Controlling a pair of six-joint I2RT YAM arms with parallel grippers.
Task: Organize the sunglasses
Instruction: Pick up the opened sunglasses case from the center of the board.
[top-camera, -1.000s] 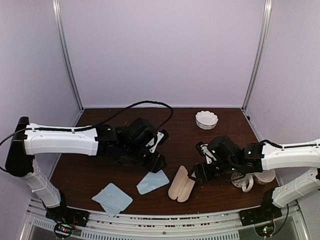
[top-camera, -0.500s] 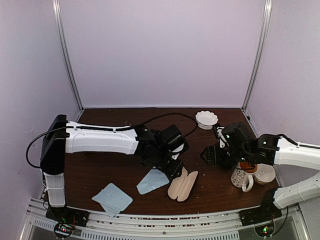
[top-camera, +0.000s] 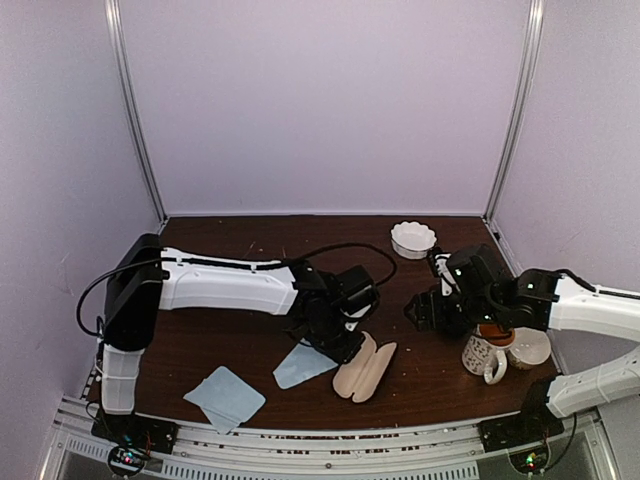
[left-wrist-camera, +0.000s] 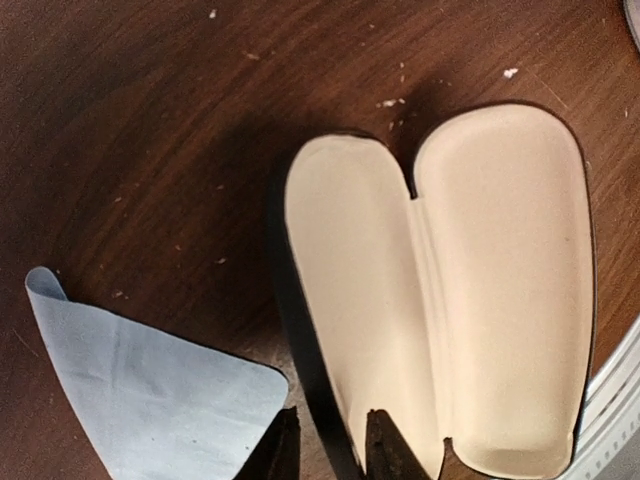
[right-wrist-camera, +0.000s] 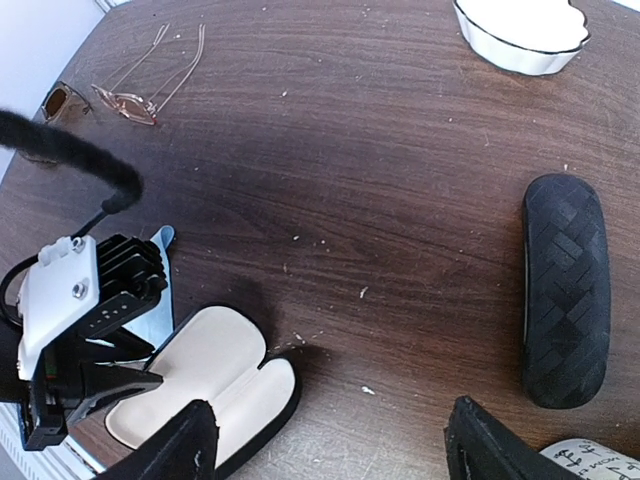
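Left end effector (left-wrist-camera: 325, 447) has its jaws narrowed to either side of the black rim of the open glasses case (left-wrist-camera: 490, 300), though I cannot tell whether they actually pinch it; a light-blue cloth (left-wrist-camera: 150, 390) lies at the case's 8 o'clock. Right end effector (right-wrist-camera: 330, 450) hangs wide open above the counter (right-wrist-camera: 400, 200), holding nothing. At 10 o'clock in its wrist view, well apart from the case, lie the copper wire sunglasses (right-wrist-camera: 140, 85) and, just at their 9 o'clock, the dark-framed sunglasses (right-wrist-camera: 55, 100).

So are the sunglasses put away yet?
Not yet. Done: the glasses case lies open, empty. In hand: the left hand has a finger each side of its rim; the right hand is open, holding nothing. Left: the copper sunglasses and dark sunglasses lie on the table, away from the case.
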